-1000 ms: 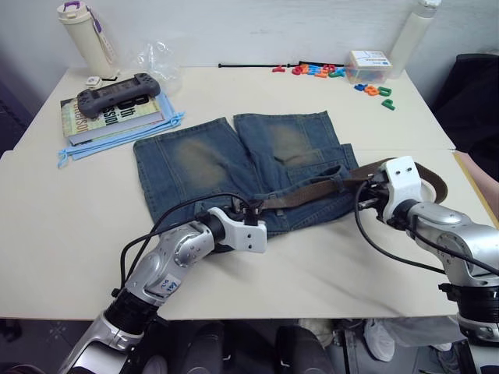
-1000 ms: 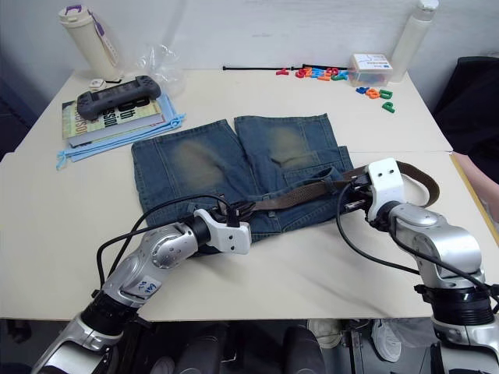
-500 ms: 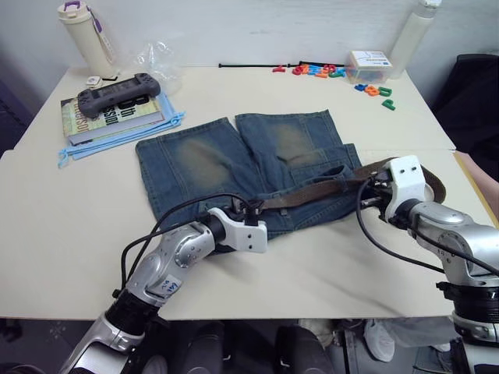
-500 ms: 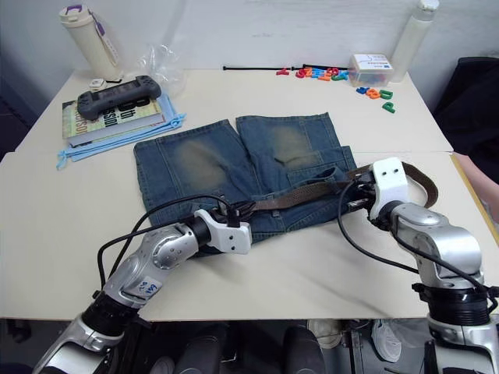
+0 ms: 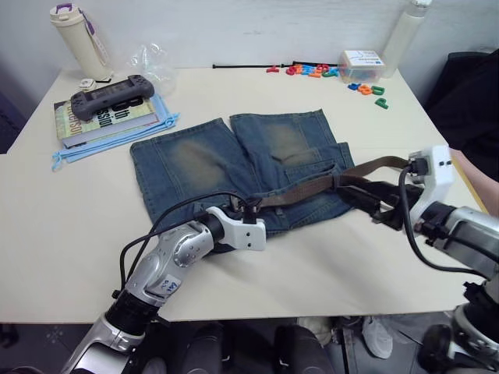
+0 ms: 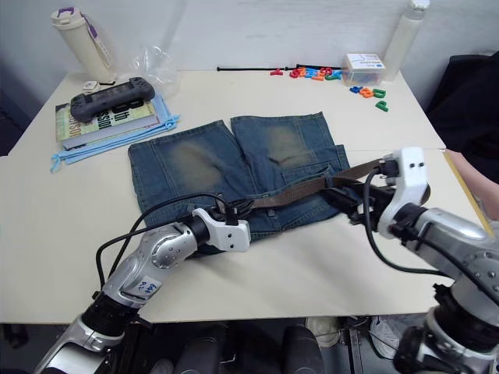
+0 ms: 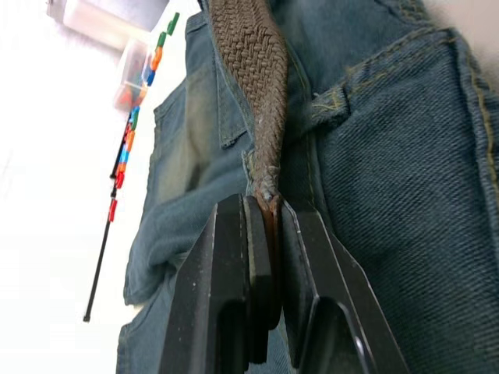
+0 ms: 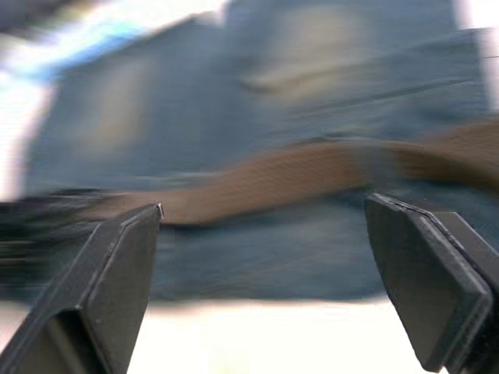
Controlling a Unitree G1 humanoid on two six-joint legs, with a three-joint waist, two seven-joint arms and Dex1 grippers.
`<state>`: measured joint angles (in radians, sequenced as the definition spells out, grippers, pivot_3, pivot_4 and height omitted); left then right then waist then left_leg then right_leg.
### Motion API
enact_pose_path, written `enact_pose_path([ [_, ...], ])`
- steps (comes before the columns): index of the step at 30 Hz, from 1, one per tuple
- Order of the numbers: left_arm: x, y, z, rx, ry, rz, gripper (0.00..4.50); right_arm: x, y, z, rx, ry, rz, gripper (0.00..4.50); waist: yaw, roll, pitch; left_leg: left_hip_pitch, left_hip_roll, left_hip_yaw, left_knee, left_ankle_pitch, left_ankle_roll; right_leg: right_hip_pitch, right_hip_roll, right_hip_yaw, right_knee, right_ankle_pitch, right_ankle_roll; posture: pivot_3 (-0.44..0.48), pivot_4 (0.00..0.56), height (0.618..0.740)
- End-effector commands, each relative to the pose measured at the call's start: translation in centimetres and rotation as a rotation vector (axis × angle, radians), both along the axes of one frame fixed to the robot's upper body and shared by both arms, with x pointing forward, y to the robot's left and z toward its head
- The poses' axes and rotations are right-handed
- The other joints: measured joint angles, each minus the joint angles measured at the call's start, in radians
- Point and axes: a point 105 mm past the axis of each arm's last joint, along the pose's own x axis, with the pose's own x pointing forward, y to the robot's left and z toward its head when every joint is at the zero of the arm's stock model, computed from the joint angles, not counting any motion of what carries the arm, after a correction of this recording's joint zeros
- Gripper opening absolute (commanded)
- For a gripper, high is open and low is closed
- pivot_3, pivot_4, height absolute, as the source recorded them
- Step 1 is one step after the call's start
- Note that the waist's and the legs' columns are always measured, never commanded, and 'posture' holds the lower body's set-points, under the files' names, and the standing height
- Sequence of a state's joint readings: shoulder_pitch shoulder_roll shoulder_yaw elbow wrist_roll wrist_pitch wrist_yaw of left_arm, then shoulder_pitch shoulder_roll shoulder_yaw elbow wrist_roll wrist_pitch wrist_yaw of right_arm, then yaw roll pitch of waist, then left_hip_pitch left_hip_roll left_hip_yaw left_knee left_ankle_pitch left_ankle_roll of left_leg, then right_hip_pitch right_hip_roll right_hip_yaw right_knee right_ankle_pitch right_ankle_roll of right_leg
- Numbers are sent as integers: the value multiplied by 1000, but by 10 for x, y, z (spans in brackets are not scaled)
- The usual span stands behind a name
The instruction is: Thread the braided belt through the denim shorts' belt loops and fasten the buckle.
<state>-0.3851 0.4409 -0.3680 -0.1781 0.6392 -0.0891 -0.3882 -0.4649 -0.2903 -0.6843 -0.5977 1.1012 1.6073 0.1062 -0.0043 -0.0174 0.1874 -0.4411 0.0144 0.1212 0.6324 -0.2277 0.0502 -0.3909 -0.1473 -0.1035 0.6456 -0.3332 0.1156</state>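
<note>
The denim shorts point(image 5: 234, 160) lie flat mid-table, waistband toward me. Across the waistband runs the braided belt point(image 5: 312, 185), from my left gripper point(image 5: 251, 209) out to the right past the shorts' edge. In the left wrist view my left gripper point(image 7: 269, 257) is shut on the belt's frayed tip point(image 7: 267, 183), beside a denim belt loop point(image 7: 331, 101). My right gripper point(image 5: 368, 201) stands open just right of the shorts, near the belt but off it. In the right wrist view its fingers point(image 8: 117, 265) are spread wide, with the belt point(image 8: 265, 183) beyond them. The buckle is hidden.
At the back left are a book with a grey game controller point(image 5: 109, 93) on a light blue cloth point(image 5: 117, 134), a bottle point(image 5: 74, 35) and a plastic bag. Along the back lie a thin black cord point(image 5: 242, 65), coloured letters point(image 5: 320, 70), a box point(image 5: 357, 59) and a white bottle point(image 5: 405, 31).
My right gripper has opened, let go of the belt and drawn back to the right. The left gripper still holds the belt tip. The camera has shifted slightly.
</note>
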Motion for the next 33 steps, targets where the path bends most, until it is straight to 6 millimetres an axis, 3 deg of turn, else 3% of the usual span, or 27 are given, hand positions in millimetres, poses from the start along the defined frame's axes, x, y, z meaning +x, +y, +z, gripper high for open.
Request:
enact_pose_path([
  [1,-3,-2,16,-44,-75,-11,242,-4,20,-2,168,17,28,4464,0,0,0,0,0,0,0,0,0,0,0,0,0,0,0,0,150,713],
  [7,-2,-3,24,-63,-119,-15,242,3,49,-21,492,255,-18,4464,-1,0,0,-1,-1,2,0,2,-3,0,0,0,2,0,0,0,150,713],
  [17,-5,-7,29,-76,-146,-33,242,22,74,-28,655,424,-63,4464,-18,0,0,0,-1,2,0,3,-3,-1,0,1,1,0,0,0,150,713],
  [28,-7,-9,31,-82,-156,-47,242,40,60,-35,690,413,-175,4464,-21,0,0,0,-1,2,0,3,-3,-1,0,1,1,0,0,0,150,713],
  [31,-6,-9,31,-81,-155,-45,242,41,58,-36,691,410,-189,3694,-21,0,0,0,-1,2,0,3,-3,-1,0,1,1,0,0,0,150,713],
  [33,-6,-9,31,-81,-156,-47,242,41,57,-36,691,403,-190,2642,-22,0,0,0,-1,2,0,3,-3,-1,0,1,1,0,0,0,150,713],
])
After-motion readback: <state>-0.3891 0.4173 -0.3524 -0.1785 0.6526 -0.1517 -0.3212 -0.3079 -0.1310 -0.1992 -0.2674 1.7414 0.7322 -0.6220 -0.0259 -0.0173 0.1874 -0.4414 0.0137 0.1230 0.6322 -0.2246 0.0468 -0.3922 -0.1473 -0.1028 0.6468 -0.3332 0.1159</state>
